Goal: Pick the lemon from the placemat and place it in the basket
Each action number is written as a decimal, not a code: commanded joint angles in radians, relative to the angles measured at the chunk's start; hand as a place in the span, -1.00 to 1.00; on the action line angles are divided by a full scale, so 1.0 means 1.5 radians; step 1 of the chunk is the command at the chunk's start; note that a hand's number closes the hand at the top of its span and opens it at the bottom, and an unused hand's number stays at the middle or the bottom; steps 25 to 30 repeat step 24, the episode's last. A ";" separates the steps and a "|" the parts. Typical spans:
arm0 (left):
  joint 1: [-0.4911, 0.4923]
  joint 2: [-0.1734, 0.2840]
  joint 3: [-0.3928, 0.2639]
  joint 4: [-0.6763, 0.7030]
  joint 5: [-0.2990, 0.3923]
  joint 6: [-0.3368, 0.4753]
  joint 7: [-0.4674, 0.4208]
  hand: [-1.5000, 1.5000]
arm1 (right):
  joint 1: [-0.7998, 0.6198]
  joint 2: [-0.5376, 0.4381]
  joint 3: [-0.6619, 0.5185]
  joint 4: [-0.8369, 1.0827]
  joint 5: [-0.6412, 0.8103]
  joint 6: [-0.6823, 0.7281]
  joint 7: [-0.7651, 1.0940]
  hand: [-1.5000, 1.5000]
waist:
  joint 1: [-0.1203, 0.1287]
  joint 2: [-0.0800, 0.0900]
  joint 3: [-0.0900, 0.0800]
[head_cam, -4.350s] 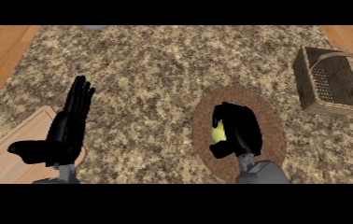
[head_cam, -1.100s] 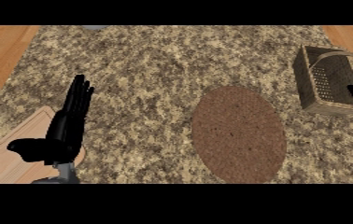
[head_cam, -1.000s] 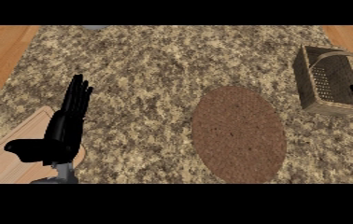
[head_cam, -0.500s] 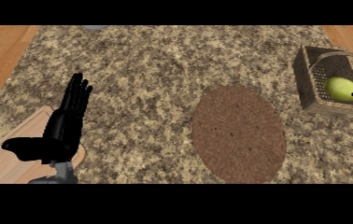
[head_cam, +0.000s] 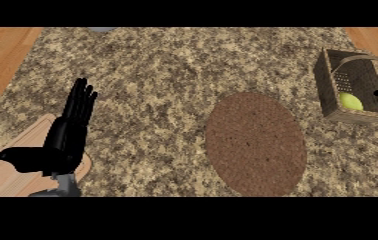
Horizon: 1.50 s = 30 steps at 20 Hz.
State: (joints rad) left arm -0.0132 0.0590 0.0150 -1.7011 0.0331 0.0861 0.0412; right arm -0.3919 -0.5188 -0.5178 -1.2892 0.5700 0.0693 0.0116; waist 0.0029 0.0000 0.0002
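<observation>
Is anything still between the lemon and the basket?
No. The lemon already lies inside the basket at the counter's right edge, and the placemat is bare. The left hand rests open at lower left.

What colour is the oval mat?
Brown, a reddish brown, seen in the head view: the mat.

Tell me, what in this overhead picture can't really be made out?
- Right hand: at most a dark sliver at the head view's right edge, by the basket; its fingers cannot be told.
- Lemon: partly hidden by the basket's wall.
- Grey object: cut off at the top edge.
- Wooden board: partly covered by the left hand.
</observation>
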 commanded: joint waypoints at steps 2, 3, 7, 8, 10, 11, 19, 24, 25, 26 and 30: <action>0.032 -0.017 -0.017 0.009 -0.010 -0.003 -0.041 0.00 | -0.006 -0.010 -0.024 0.007 -0.006 -0.068 -0.034 -1.00 | 0.001 0.000 0.000; -0.021 0.001 0.006 0.011 -0.003 0.004 0.010 0.00 | -0.010 -0.024 -0.044 -0.037 -0.036 -0.038 -0.005 -1.00 | -0.003 -0.001 0.000; 0.002 -0.006 0.000 0.000 -0.013 0.011 -0.004 0.00 | 0.031 -0.061 -0.072 -0.111 -0.042 -0.016 0.058 -1.00 | -0.005 -0.001 0.000; -0.045 0.000 0.013 0.034 -0.011 0.015 0.013 0.00 | -0.012 -0.092 -0.093 -0.018 -0.050 -0.032 0.027 -1.00 | -0.002 0.001 0.000; -0.010 -0.012 -0.011 -0.027 -0.014 0.019 0.037 0.00 | 0.034 -0.097 -0.134 -0.052 -0.077 -0.026 0.024 -1.00 | -0.004 -0.001 0.000; 0.027 -0.018 -0.022 -0.019 -0.025 0.013 -0.010 0.00 | 0.007 -0.111 -0.144 -0.025 -0.085 -0.027 0.045 -1.00 | -0.001 -0.001 0.000; 0.018 0.020 0.024 -0.009 0.013 -0.023 -0.009 0.00 | 0.098 -0.180 -0.271 -0.060 -0.234 0.099 0.039 -1.00 | -0.007 -0.002 0.000; 0.039 -0.008 -0.012 -0.040 -0.002 -0.007 0.005 0.00 | 0.067 -0.288 -0.337 0.082 -0.338 0.203 -0.011 -1.00 | -0.003 -0.002 0.000; 0.039 -0.008 -0.012 -0.040 -0.002 -0.007 0.005 0.00 | 0.067 -0.288 -0.337 0.082 -0.338 0.203 -0.011 -1.00 | -0.003 -0.002 0.000; 0.039 -0.008 -0.012 -0.040 -0.002 -0.007 0.005 0.00 | 0.067 -0.288 -0.337 0.082 -0.338 0.203 -0.011 -1.00 | -0.003 -0.002 0.000; 0.039 -0.008 -0.012 -0.040 -0.002 -0.007 0.005 0.00 | 0.067 -0.288 -0.337 0.082 -0.338 0.203 -0.011 -1.00 | -0.003 -0.002 0.000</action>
